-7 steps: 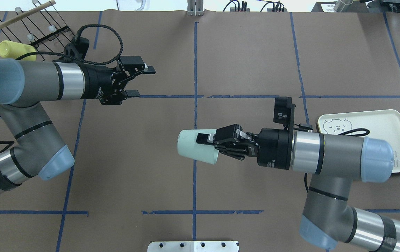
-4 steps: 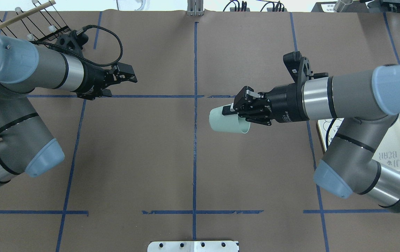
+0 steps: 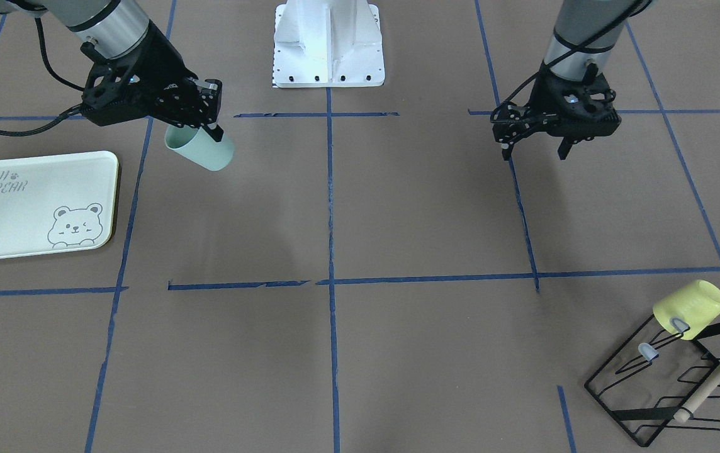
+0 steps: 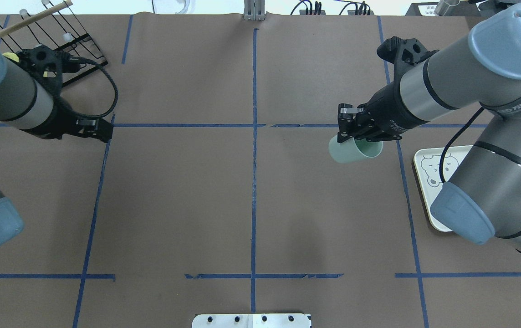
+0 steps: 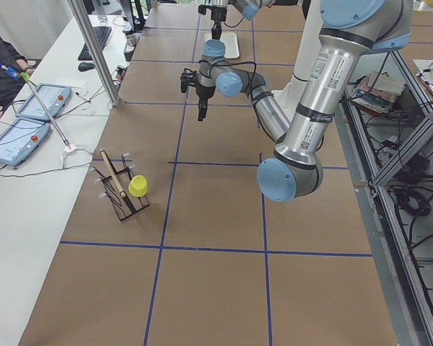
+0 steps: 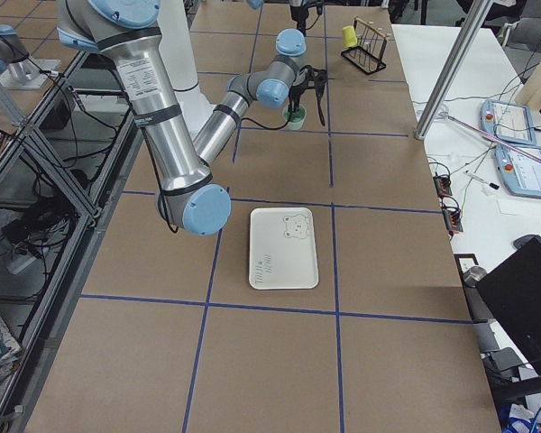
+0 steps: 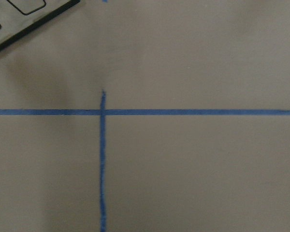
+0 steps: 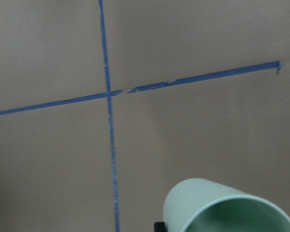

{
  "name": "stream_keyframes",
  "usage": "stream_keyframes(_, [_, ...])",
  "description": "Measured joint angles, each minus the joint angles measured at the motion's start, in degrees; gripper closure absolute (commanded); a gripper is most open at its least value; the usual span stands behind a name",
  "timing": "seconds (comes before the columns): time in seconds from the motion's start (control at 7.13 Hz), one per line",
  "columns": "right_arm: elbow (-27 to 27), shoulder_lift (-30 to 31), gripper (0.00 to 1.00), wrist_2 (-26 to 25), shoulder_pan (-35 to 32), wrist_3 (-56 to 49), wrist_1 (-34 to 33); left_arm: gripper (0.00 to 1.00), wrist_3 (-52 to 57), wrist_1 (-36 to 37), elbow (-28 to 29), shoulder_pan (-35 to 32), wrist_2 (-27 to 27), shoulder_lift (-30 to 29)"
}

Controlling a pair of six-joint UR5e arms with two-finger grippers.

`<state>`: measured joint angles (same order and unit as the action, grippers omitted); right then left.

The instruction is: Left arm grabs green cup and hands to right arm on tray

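Observation:
The green cup [image 4: 350,154] hangs tilted above the brown table, gripped at its rim by my right gripper [image 4: 355,136], which points down and is shut on it. In the front view the cup [image 3: 204,153] is just right of the tray [image 3: 14,214], not over it. The right wrist view shows the cup's open mouth [image 8: 222,208]. In the overhead view the tray [image 4: 424,159] is partly hidden under the right arm. My left gripper [image 3: 535,151] is open and empty, pointing down over a blue tape line at the left [image 4: 98,130].
A yellow cup [image 3: 690,307] sits upside down on a black wire rack [image 3: 662,384] with a wooden bar at the table's far left corner [image 4: 67,41]. Blue tape lines grid the table. The robot's white base [image 3: 328,44] stands at the near edge.
The right arm has swung the green cup from the table's middle toward the tray and turned the gripper downward. The left arm has drawn back to the left and tipped down.

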<state>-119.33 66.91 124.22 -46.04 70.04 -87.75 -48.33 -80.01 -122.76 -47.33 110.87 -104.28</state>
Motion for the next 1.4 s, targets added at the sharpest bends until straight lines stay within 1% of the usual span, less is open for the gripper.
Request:
stream_keyframes(0.14, [-0.54, 1.63, 1.00, 0.02, -1.93, -9.15, -4.88, 0.00, 7.85, 0.81, -1.07, -2.93, 1.95, 4.85])
stream_keyframes(0.28, [-0.59, 5.33, 1.00, 0.05, -4.58, -18.75, -6.67, 0.00, 17.68, 1.02, -1.30, -7.81, 5.13, 9.90])
stream_keyframes(0.42, [-0.37, 9.38, 1.00, 0.43, -8.07, -27.76, -7.20, 0.00, 27.97, 1.08, -0.88, -14.11, 8.72, 14.52])
stream_keyframes(0.7, [1.13, 16.50, 1.00, 4.29, -15.81, -42.25, -7.30, 0.00, 44.37, 1.05, 3.73, -28.28, 16.64, 21.37])
stream_keyframes(0.84, [1.75, 19.13, 1.00, 6.57, -18.85, -46.75, -7.25, 0.00, 51.53, 1.03, 6.64, -34.26, 19.08, 23.91])
stream_keyframes(0.98, [2.03, 21.48, 1.00, 8.50, -20.71, -48.89, -6.34, 0.00, 56.13, 1.04, 8.75, -39.21, 20.58, 25.99])
stream_keyframes(1.12, [2.22, 24.36, 1.00, 9.50, -21.68, -49.57, -3.39, 0.00, 58.29, 1.02, 9.90, -43.00, 21.87, 28.08])
stream_keyframes(1.26, [2.47, 27.06, 1.00, 9.75, -22.11, -49.61, -0.23, 0.00, 59.01, 1.00, 10.18, -45.05, 22.50, 29.80])
stream_keyframes(1.4, [2.76, 28.92, 1.00, 8.94, -22.27, -49.24, 1.71, 0.00, 59.13, 1.00, 10.39, -45.86, 22.79, 30.62])
